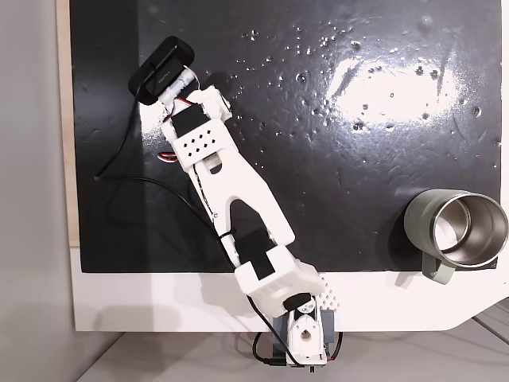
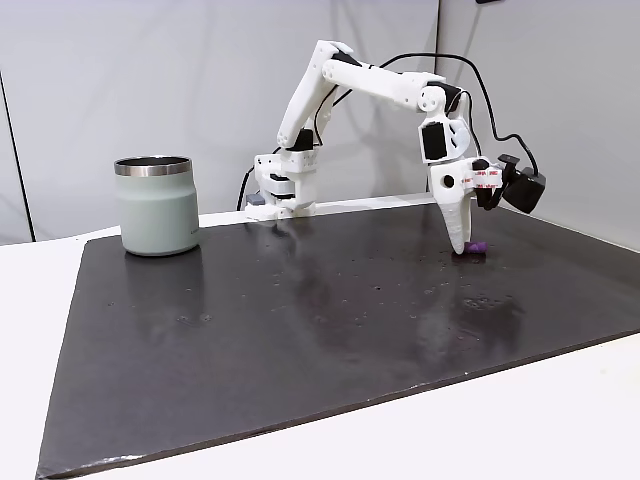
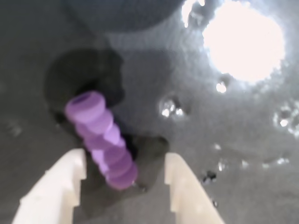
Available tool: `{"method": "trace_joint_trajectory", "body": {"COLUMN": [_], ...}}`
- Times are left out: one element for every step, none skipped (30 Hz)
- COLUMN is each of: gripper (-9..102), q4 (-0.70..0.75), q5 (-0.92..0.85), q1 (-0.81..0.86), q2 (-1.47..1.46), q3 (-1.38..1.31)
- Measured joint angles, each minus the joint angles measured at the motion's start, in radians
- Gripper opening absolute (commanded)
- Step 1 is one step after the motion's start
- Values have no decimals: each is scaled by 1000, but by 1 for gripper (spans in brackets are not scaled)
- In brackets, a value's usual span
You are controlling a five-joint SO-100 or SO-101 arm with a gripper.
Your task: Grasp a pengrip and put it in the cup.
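On the glossy black mat, the white two-finger gripper stands open over the small ribbed lilac pengrip, whose long axis runs slantwise with its near end between the jaws, closer to the left finger in the wrist view, far from the sage-green steel-lined cup.

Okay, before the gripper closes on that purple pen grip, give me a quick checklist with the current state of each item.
1. Jaws open: ok. In the wrist view the gripper shows two white fingers spread apart.
2. pengrip between the fingers: ok, though its lower end sits close to the left finger, off centre.
3. Pengrip lying on the black mat: ok, its ribbed body lies angled, not across the gap.
4. Fingertips down at mat level: ok in a fixed view, where the gripper stands beside the pengrip.
5. Actual contact with the pengrip: cannot tell.
6. cup upright, open, away from the arm: ok.
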Motion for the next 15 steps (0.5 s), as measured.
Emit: {"method": "trace_joint_trajectory", "body": {"gripper": [22,22,22,22,22,22,22,20,16,7,0,0,0,0,0], "q4": [0,0,0,0,0,0,0,0,0,0,0,0,0,0,0], "q5": [0,0,0,0,0,0,0,0,0,0,0,0,0,0,-3], "q1": [0,0,0,0,0,-2,-2,-2,-2,-3,-3,-5,-5,-6,-6], "q2": [-11,-18,-25,-31,-35,-40,-51,-60,-67,-72,-74,-74,-75,-77,-77], "q3": [-9,-17,-26,-32,-37,-43,-54,-64,-75,-81,-84,-86,-86,-86,-86]}}
